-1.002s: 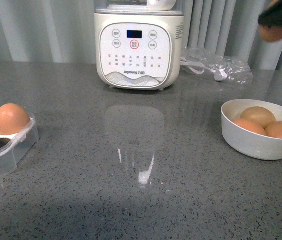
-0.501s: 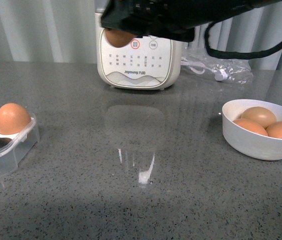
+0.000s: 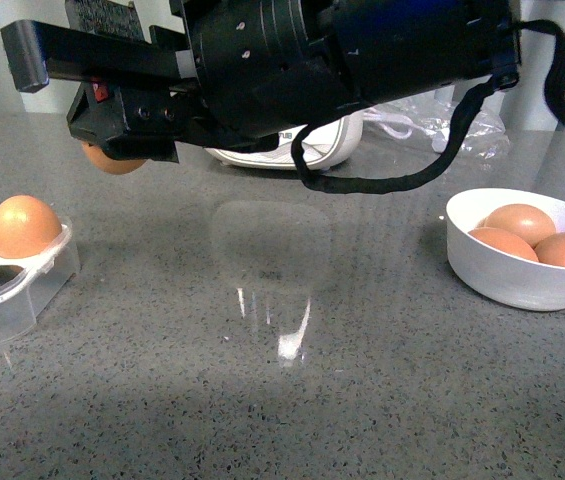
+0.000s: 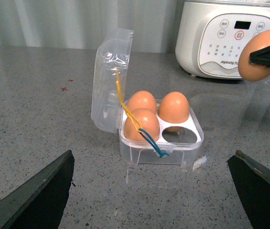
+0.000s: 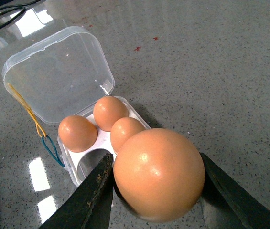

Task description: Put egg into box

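My right gripper (image 3: 112,152) is shut on the egg (image 3: 112,160), an orange-brown hen's egg, and holds it in the air to the right of the box (image 3: 2,290). The wrist view shows the egg (image 5: 158,174) pinched between both fingers, above the box (image 5: 84,160). The clear box (image 4: 161,145) stands with its lid upright and open; three brown eggs fill three cups and one cup (image 4: 175,136) is empty. The held egg also shows in the left wrist view (image 4: 261,55). My left gripper (image 4: 153,164) is open and empty, facing the box from a short distance.
A white bowl (image 3: 507,280) with three brown eggs stands at the right. A white egg cooker (image 4: 225,38) stands at the back, mostly hidden behind my right arm in the front view. A crumpled clear plastic bag (image 3: 432,120) lies beside it.
My right arm has swept from the far right across to the left, carrying the egg, and has come lower, close to the box. The box and bowl have not moved.
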You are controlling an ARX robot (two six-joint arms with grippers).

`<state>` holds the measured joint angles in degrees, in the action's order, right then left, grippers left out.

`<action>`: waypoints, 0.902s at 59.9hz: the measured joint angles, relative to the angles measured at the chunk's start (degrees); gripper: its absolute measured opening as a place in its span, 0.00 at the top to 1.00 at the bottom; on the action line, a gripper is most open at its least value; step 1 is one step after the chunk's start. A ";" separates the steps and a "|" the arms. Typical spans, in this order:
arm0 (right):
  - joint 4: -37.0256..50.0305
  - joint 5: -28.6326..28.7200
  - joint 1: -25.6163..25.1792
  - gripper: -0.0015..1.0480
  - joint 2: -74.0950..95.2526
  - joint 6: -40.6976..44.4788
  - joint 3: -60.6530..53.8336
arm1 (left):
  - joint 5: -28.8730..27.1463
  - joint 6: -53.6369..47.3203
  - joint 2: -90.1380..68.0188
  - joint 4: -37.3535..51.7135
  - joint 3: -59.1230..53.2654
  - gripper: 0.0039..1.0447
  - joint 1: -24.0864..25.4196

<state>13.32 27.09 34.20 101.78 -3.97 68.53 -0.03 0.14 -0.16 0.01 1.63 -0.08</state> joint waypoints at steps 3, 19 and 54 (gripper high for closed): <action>0.00 0.50 0.22 0.59 0.74 0.09 0.83 | 0.00 0.00 0.00 0.00 0.00 0.06 0.00; -0.22 3.21 2.89 0.59 1.84 0.79 3.21 | -0.02 0.00 0.00 0.00 0.00 0.06 0.00; -0.98 5.03 6.64 0.59 6.73 3.26 5.27 | 0.00 0.00 0.00 0.00 0.00 0.06 0.00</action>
<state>12.34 32.12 40.84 108.51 -0.71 73.80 -0.03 0.14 -0.16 0.01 1.63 -0.08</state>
